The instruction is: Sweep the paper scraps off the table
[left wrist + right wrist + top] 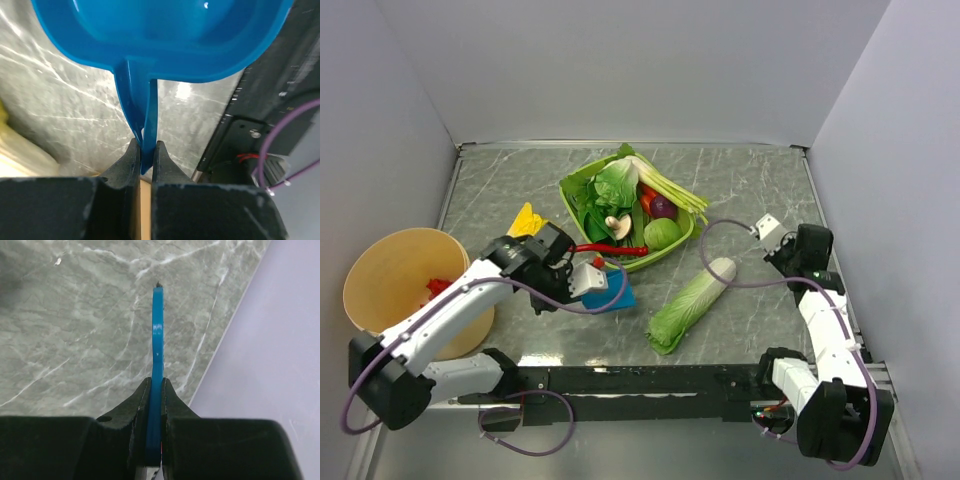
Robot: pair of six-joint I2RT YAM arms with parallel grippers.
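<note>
Clamped on the handle of the blue dustpan (617, 297), pan reaching right, the left gripper (588, 279) is nearer the only visible paper scraps (438, 288), red bits in the tan bucket (380, 265) to its left; the right gripper (767, 230) pinches a thin blue tool (158, 340) at the right of the table (760, 180).

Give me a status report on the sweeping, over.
Left gripper shut on blue plastic dustpan, by its handle. Right gripper shut on thin blue tool, by right wall. Red paper scraps in round tan bucket. Long green cabbage lying right of dustpan.
</note>
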